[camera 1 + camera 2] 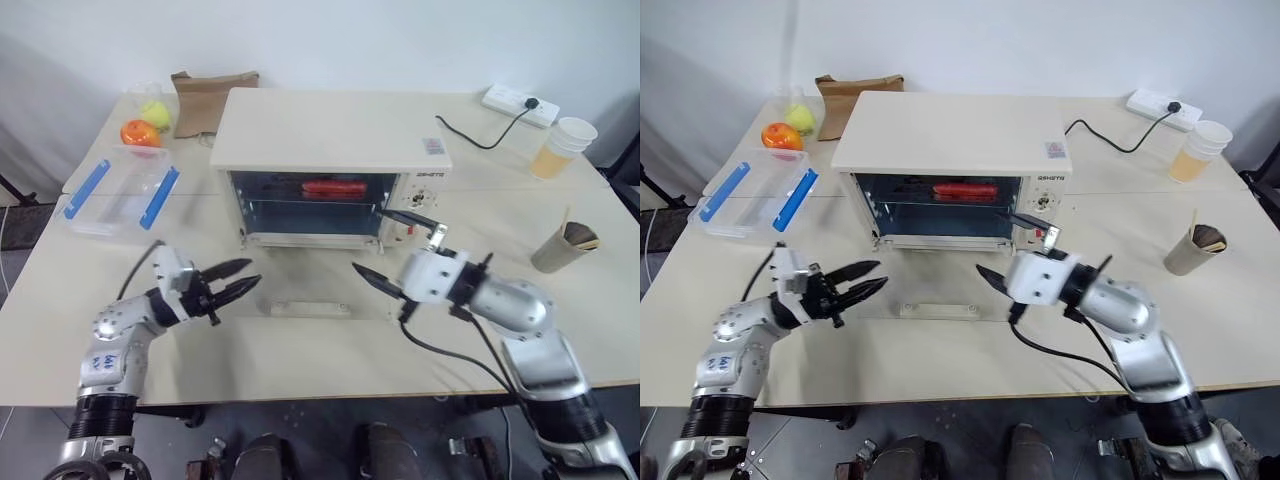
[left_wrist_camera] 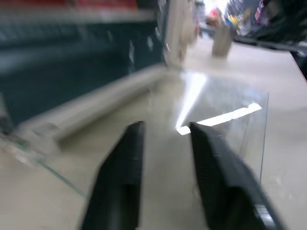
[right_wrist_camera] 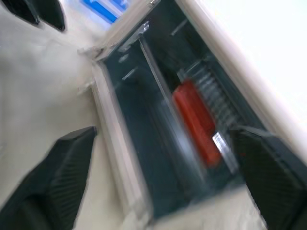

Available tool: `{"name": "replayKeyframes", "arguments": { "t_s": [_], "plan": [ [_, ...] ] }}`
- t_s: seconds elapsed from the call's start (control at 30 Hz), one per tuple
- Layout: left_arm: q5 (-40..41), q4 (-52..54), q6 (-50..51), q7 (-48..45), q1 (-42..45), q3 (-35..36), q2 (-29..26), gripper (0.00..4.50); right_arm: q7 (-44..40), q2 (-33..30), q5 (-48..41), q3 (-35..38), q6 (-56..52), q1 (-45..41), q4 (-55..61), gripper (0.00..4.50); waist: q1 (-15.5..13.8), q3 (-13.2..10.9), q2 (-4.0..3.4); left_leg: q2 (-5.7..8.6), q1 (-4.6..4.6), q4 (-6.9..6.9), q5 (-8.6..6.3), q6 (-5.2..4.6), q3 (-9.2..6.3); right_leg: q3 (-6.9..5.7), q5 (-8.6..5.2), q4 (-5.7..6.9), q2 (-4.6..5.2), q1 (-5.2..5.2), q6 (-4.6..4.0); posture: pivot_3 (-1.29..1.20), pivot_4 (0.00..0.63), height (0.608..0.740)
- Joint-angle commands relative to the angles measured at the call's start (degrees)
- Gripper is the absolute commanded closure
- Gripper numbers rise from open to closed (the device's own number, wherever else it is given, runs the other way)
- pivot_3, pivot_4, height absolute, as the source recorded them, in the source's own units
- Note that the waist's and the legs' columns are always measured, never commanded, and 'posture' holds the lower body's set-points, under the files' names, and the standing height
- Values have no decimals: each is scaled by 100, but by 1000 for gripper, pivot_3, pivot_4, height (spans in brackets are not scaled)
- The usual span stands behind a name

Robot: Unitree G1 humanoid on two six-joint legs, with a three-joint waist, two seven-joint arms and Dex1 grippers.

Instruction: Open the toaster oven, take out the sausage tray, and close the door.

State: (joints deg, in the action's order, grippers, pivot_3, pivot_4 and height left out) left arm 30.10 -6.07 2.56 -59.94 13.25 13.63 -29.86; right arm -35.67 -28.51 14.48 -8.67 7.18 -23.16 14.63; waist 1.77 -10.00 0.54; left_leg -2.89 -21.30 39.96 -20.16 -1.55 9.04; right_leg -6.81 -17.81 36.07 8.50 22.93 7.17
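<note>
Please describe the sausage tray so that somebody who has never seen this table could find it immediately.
Find the toaster oven, the big cream-white box in the middle of the table, with its glass door folded down flat in front. Look inside the open cavity: the sausage tray sits on the upper level. It is the one thing there carrying red sausages, unlike the clear plastic box with blue clips at the left.

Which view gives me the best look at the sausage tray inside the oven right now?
The right wrist view: the right hand points into the toaster oven, so the sausage tray shows large, blurred. Both head views show it small, deep inside. The left wrist view gives just a red smear.
</note>
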Motion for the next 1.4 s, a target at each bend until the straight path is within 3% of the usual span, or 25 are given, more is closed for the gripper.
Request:
{"name": "replayKeyframes", "arguments": {
  "t_s": [0.03, 0.13, 0.43, 0.53, 0.8, 1.07, 1.23, 1.4],
  "plan": [
    [305, 598, -25, 218, -390, 455, -44, 1418, 795, 132, 1050, -306, 129, -455, -440, 0, 0, 0, -1, 2, -2, -1, 0, 0, -1, -1, 0, 0, 3, 1, 0, 0, 150, 740],
    [388, 959, 66, 389, -740, 617, -36, 463, 1249, 266, 1619, -535, 75, -862, -879, 0, -2, -1, -1, 3, -8, -2, 0, -1, -2, -1, 0, 1, 6, 7, 1, 0, 150, 740],
    [404, 1536, 64, 760, -1295, 625, 142, 463, 1679, 710, 2225, -1037, -38, -1760, -1962, 0, 35, -1, -2, 1, -15, -5, 0, -1, -3, -4, 1, 2, 2, 16, 1, 0, 150, 740],
    [400, 1608, 73, 842, -1307, 597, 178, 425, 1656, 799, 2298, -1143, -146, -1891, -2199, 592, 50, -1, -2, 0, -16, -6, 0, 0, -3, -4, 1, 3, 0, 19, 1, 0, 150, 740],
    [406, 1702, 107, 942, -1321, 533, 202, 425, 1836, 928, 2499, -1296, -243, -2158, -2592, 3334, 105, -1, -2, 0, -21, -9, 0, 0, -2, -4, 1, 5, 0, 27, 1, 0, 150, 740],
    [429, 1651, 163, 924, -1187, 536, 155, 425, 1899, 976, 2534, -1327, -341, -2302, -2738, 3334, 152, -1, -2, 0, -23, -19, 0, 0, 1, -2, 1, 11, 1, 38, 1, 0, 150, 740],
    [453, 1602, 224, 893, -1088, 530, 137, 425, 1898, 960, 2525, -1328, -260, -2383, -2693, 4481, 160, 1, 2, 0, -23, -23, 0, 0, 3, -1, 1, 11, 0, 41, 1, 0, 150, 740],
    [460, 1430, 301, 837, -828, 501, 114, 425, 1896, 855, 2488, -1312, -12, -2422, -2532, 4481, 160, 1, 6, -2, -25, -24, 0, 0, 3, -2, 1, 9, -2, 42, 1, 0, 150, 740]
  ]
}}
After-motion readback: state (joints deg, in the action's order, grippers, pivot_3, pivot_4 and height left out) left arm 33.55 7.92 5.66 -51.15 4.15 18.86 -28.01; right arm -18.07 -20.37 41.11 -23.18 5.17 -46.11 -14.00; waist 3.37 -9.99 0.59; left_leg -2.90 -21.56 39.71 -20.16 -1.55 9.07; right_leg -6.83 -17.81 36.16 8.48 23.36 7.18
